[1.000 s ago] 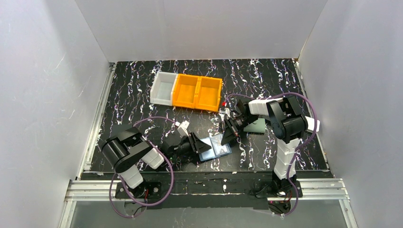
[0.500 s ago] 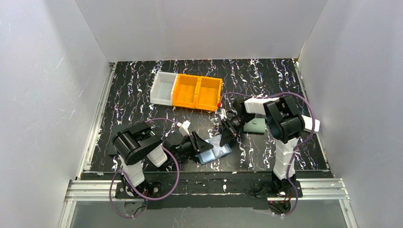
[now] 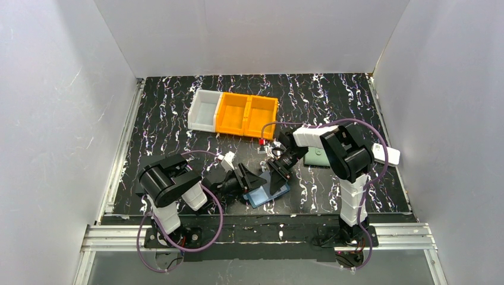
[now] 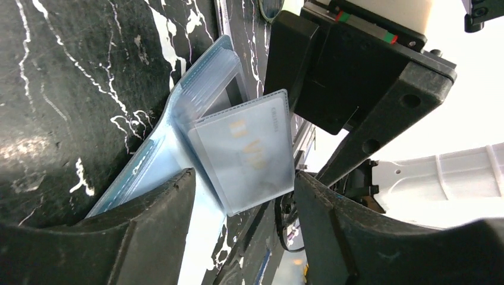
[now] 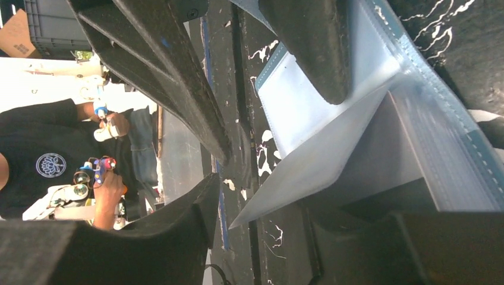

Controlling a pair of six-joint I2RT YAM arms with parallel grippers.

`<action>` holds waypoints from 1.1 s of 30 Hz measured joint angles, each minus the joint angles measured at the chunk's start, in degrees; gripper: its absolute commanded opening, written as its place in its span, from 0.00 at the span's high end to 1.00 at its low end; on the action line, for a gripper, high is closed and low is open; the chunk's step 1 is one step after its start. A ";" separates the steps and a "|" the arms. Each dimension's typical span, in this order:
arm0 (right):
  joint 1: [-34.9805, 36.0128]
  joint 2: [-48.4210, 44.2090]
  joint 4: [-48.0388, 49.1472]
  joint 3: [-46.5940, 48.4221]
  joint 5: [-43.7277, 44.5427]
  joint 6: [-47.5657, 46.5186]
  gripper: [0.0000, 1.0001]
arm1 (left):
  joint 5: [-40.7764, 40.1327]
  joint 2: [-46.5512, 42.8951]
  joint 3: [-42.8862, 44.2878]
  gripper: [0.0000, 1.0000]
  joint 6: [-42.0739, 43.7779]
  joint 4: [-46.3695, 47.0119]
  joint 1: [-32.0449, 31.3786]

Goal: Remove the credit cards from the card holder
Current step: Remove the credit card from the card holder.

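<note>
Left wrist view: card holder (image 4: 178,136) lies open on the surface (image 4: 71,71), near-centre. One credit card (image 4: 246,157) pokes half out of its clear pocket. Your left gripper (image 4: 243,177) jaws straddle it, parted, not pinching. Right gripper (image 5: 267,205) jaws also parted, astride a pocket leaf, likely to steady it.

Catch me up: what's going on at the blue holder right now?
Both arms are at the blue card holder, which lies open on the table. A pale credit card sticks partway out of it, right in front of the left gripper, whose jaws stand apart and do not seem to grip it. The right gripper is down at the holder too, jaws apart.
</note>
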 measured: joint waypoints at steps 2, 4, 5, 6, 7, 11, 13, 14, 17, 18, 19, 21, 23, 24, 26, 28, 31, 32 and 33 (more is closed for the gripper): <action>0.31 -0.02 -0.33 0.07 -0.46 -0.22 0.45 | -0.61 -0.37 -0.74 0.36 -0.76 0.59 -0.13; 0.63 -0.02 -0.52 0.09 -0.98 -0.33 0.43 | -1.38 -0.44 -1.31 0.32 -1.53 1.11 -0.42; 0.87 -0.02 -0.72 0.09 -1.20 -0.35 0.43 | -1.86 -0.59 -1.53 0.31 -1.88 1.38 -0.68; 1.20 -0.02 -0.81 0.09 -1.31 -0.35 0.43 | -2.36 -0.83 -1.66 0.31 -2.10 1.40 -0.98; 1.60 -0.02 -0.87 0.09 -1.40 -0.33 0.42 | -2.78 -1.09 -1.75 0.31 -2.23 1.42 -1.27; 2.58 -0.04 -0.85 0.09 -1.88 -0.26 0.41 | -4.70 -2.64 -2.51 0.30 -2.75 0.92 -2.78; 2.84 -0.11 -0.70 0.09 -2.01 0.04 0.41 | -5.42 -3.41 -2.84 0.30 -2.99 0.50 -3.28; 2.86 -0.15 -0.50 0.09 -2.01 0.26 0.41 | -5.73 -3.63 -2.91 0.30 -3.17 0.46 -3.48; 2.86 -0.15 0.20 0.09 -2.14 0.76 0.41 | -6.12 -3.69 -2.93 0.37 -3.96 0.28 -3.65; 2.86 -0.15 0.33 0.09 -2.14 0.87 0.41 | -6.29 -3.58 -2.93 0.43 -4.44 0.28 -3.67; 2.86 -0.15 0.39 0.09 -2.14 1.03 0.41 | -6.43 -3.32 -2.93 0.49 -4.98 0.31 -3.76; 2.86 -0.17 0.63 0.09 -2.14 1.36 0.41 | -6.62 -2.29 -2.93 0.64 -5.99 0.28 -3.78; 2.82 -0.26 1.29 0.04 -2.08 2.14 0.41 | -6.86 -1.40 -2.99 0.75 -6.75 0.02 -3.82; 2.75 -0.44 1.86 -0.02 -1.97 2.67 0.41 | -6.99 -1.18 -3.15 0.79 -7.02 -0.04 -3.87; 2.62 -1.07 3.34 -0.50 -1.66 3.87 0.41 | -7.15 -1.14 -3.74 0.82 -7.34 -0.04 -3.87; 2.14 -1.79 4.98 -1.09 -0.92 5.38 0.42 | -7.34 -1.18 -4.55 0.82 -7.43 -0.02 -3.87; 1.25 -2.45 7.17 -1.84 -0.52 8.13 0.42 | -7.37 -1.57 -5.88 0.83 -7.56 -0.04 -3.87; 1.09 -2.62 7.87 -2.08 -0.46 9.11 0.42 | -7.37 -1.79 -6.25 0.85 -7.58 -0.04 -3.87; 0.83 -2.91 8.90 -2.51 -0.39 10.54 0.42 | -7.37 -2.12 -6.60 0.92 -7.61 -0.04 -3.87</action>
